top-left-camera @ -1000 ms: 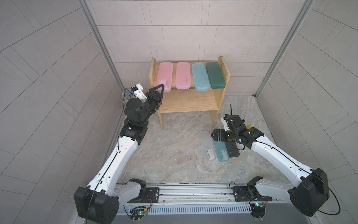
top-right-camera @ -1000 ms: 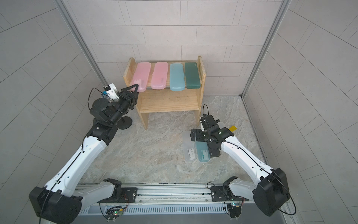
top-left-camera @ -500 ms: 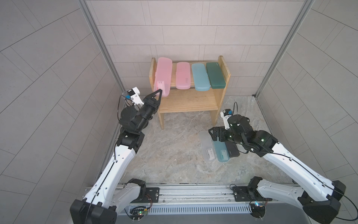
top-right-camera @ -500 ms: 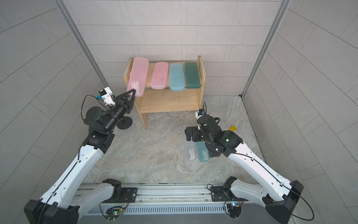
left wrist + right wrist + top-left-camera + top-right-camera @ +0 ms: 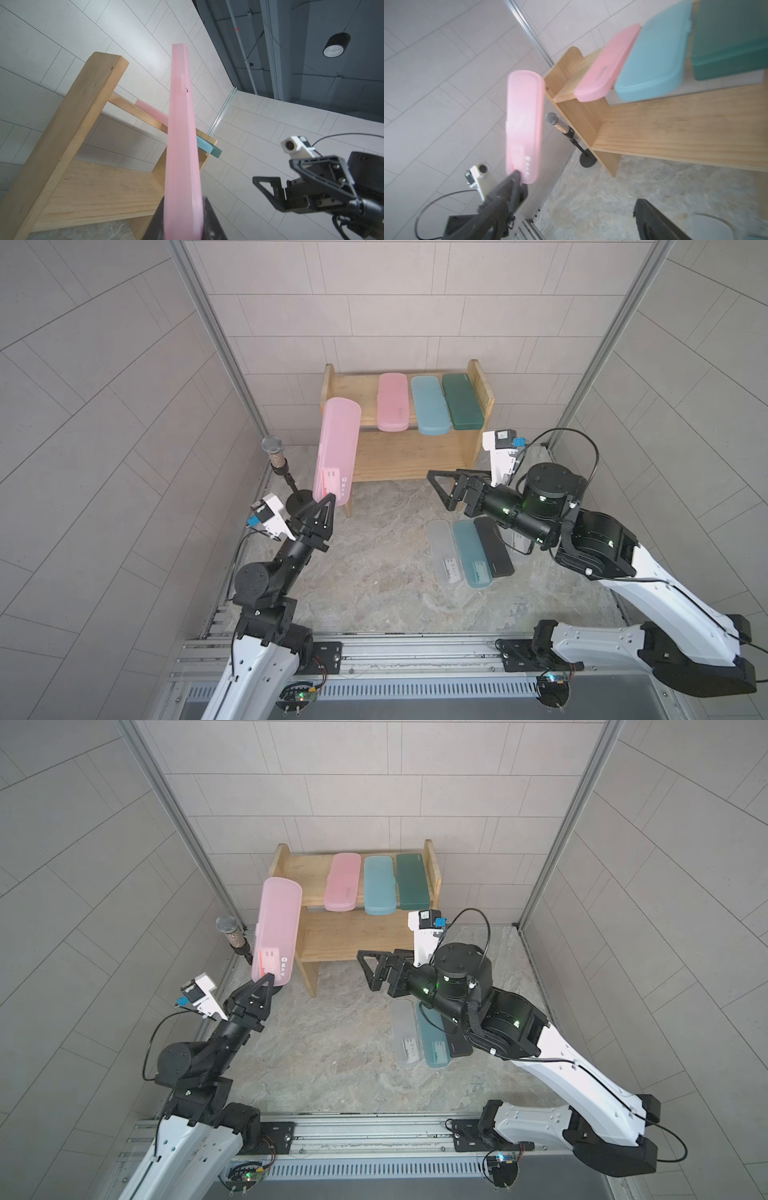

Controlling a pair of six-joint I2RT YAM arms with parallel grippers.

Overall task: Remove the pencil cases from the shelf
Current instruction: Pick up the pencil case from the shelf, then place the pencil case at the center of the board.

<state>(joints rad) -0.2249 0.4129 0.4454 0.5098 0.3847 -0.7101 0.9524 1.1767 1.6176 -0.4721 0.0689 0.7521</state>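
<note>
My left gripper (image 5: 328,499) (image 5: 268,978) is shut on the near end of a pink pencil case (image 5: 337,452) (image 5: 181,145). The case is held off the shelf (image 5: 399,452), tilted up in front of its left side panel. On the top tier lie a pink case (image 5: 392,402), a light blue one (image 5: 429,405) and a dark green one (image 5: 462,401). A frosted clear case (image 5: 444,551), a light blue case (image 5: 472,553) and a black case (image 5: 494,547) lie side by side on the floor. Above these, my right gripper (image 5: 438,487) (image 5: 368,967) hangs open and empty, pointing at the shelf's lower front.
A microphone on a round-based stand (image 5: 274,452) stands beside the shelf's left panel, close to the held case. Tiled walls close in the left, right and back. The arms' mounting rail (image 5: 415,651) runs along the front edge.
My left gripper has pulled the leftmost pink case off the top tier, forward and down, tilting it up. My right arm has risen from the floor cases and swung toward the shelf.
</note>
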